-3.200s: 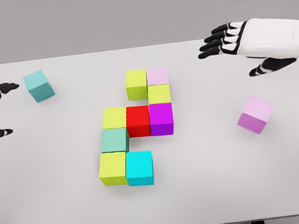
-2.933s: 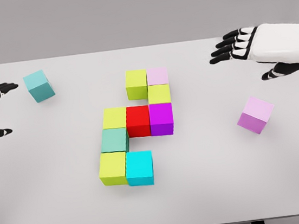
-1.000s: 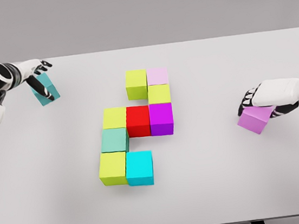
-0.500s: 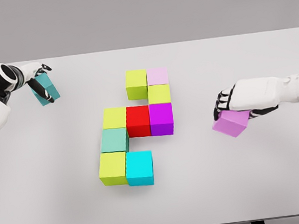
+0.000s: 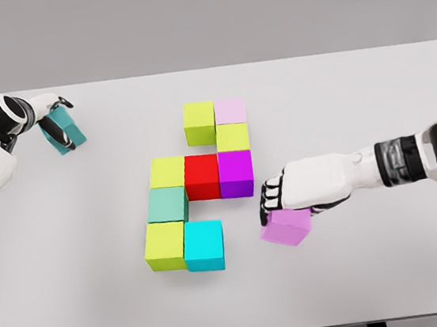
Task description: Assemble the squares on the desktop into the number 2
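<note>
The pink cube point(image 5: 288, 227) sits under the right hand point(image 5: 298, 192), fingers point(image 5: 268, 202) clamped over its top, just right of the cyan cube point(image 5: 205, 245) that ends the block figure's bottom row. Risk: coming in skewed, it could nudge that cyan cube or the purple cube point(image 5: 236, 172) above-left of the fingers. Plenty of bare tabletop point(image 5: 375, 272) below and right. The left hand point(image 5: 46, 121) grips a teal cube point(image 5: 65, 130) — far corner.

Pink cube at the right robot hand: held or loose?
Held. The right robot hand has its fingers curled over the pink cube, which sits tilted, right of the cyan cube.
</note>
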Tool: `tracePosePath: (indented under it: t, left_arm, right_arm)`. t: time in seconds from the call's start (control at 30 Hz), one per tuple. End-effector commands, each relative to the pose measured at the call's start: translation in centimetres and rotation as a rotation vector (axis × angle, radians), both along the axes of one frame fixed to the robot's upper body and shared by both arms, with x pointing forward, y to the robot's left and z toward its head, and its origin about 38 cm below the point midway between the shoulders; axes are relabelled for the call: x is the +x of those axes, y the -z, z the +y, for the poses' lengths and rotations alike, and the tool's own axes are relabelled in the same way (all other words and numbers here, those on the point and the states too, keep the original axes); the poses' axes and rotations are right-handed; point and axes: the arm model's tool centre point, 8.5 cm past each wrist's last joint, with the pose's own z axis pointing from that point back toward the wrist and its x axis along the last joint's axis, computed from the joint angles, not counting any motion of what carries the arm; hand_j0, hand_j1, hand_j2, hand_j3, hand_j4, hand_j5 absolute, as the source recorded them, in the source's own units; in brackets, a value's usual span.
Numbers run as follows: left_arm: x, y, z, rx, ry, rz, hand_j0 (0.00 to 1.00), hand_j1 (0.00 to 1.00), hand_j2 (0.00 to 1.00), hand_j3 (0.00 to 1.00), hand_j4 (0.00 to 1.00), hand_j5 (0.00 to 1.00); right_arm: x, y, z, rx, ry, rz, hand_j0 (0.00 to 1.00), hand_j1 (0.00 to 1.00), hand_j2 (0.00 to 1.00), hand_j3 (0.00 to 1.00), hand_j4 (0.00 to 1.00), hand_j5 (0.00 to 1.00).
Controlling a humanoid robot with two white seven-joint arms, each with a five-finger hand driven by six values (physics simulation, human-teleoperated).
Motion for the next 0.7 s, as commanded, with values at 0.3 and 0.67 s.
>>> tracePosePath:
  t: [0.3,0.67]
  left_arm:
    - [0.1,-0.6,-0.2,-0.01,0.005,-0.014,0.58,0.58,0.58,0.58,0.58,0.58]
    - [0.9,-3.8,-2.3,-0.01,0.063,-0.086,0.58,0.58,0.58,0.58,0.58,0.58]
  right_arm:
    - [-0.6,0.7,3.7,0.061,-0.071,0.031,0.45,0.45,0.45,0.45,0.45,0.45]
    - [-0.8,0.9,4.4,0.069,-0.087,0.036,0.48,0.48,0.48,0.48,0.48,0.48]
